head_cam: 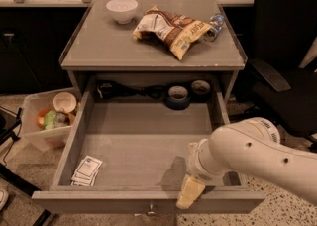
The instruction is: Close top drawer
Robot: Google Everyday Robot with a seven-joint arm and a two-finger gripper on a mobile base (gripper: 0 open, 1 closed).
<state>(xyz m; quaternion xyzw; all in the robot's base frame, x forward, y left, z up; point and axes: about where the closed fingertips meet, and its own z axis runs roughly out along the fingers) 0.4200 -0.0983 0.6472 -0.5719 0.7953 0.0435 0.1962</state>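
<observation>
The top drawer [143,143] is pulled far out of the grey cabinet, and its flat front panel [99,203] with a small round knob [150,212] lies along the bottom of the view. A small white packet [87,170] lies in its near left corner. Tape rolls [178,96] and a dark cable sit at its back. My gripper [189,192] hangs from the white arm [257,153] at the drawer's front right, its pale finger over the front panel's top edge.
On the cabinet top [99,46] are a white bowl [122,9], a snack bag [171,29] and a plastic bottle [214,25]. A clear bin [47,121] with a cup and items stands on the floor at left. A black office chair [282,66] is at right.
</observation>
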